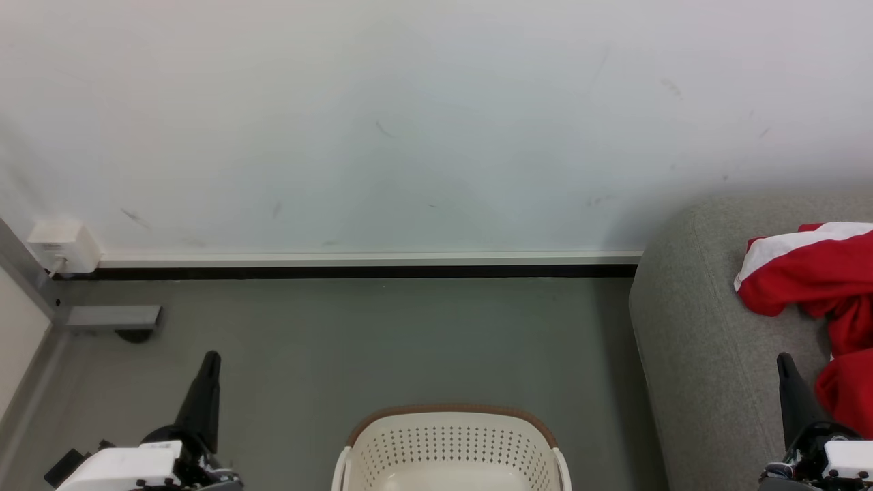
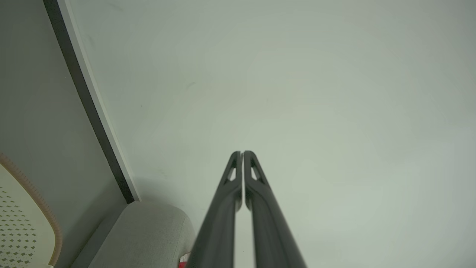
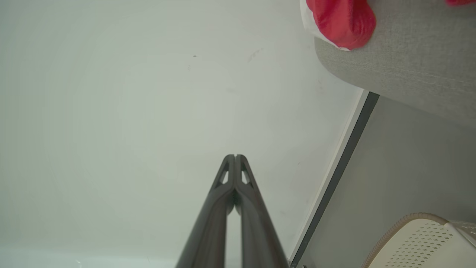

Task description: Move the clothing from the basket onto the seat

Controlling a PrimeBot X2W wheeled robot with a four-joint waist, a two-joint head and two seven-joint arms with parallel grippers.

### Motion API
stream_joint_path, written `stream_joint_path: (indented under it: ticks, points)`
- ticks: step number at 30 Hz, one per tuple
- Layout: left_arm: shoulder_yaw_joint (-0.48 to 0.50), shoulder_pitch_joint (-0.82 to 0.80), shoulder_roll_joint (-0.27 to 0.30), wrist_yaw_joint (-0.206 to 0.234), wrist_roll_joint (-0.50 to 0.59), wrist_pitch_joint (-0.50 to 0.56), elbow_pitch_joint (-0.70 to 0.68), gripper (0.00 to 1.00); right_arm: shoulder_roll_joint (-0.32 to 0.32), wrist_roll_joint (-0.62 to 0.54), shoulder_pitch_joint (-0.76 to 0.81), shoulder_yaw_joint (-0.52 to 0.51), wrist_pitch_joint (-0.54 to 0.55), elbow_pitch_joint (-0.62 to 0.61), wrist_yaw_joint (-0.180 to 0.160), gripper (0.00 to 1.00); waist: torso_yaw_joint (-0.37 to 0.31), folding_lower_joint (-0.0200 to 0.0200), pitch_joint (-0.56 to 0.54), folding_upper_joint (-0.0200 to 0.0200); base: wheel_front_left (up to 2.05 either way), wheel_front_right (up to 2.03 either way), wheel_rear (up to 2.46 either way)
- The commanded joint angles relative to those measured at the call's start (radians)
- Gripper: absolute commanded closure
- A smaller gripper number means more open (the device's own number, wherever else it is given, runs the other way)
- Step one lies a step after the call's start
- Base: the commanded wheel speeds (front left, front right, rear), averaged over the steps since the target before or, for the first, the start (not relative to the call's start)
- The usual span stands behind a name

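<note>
Held the left gripper (image 1: 211, 359) with fingers pressed together on nothing, left of the laundry basket (image 1: 451, 442). Held the right gripper (image 1: 784, 361) likewise closed and empty, right of the basket. Found the red-and-white clothing (image 1: 805, 279) heaped on the grey sofa (image 1: 696, 327), right of the basket and farther back. Met grey floor (image 1: 382, 341), then white wall (image 1: 409, 136), beyond the basket.

A scuffed white wall (image 1: 409, 123) meets grey floor (image 1: 382, 341) — small white box (image 1: 63, 244) at far left.
</note>
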Motion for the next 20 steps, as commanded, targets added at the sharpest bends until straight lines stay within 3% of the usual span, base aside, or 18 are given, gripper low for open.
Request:
stream_joint_path:
  ticks: [1,20]
  points:
    - [0.002,-0.006,0.007,0.003,-0.014,0.004,-0.003,1.0,-0.01,0.009,-0.002,0.002,-0.004,-0.007,-0.002,1.0,0.0,0.0,0.0,0.0,0.0,0.0,0.0]
    - [0.002,-0.006,0.007,0.003,-0.014,0.004,-0.003,1.0,-0.026,0.025,0.0,0.025,-0.022,-0.01,-0.002,1.0,0.0,0.0,0.0,0.0,0.0,0.0,0.0]
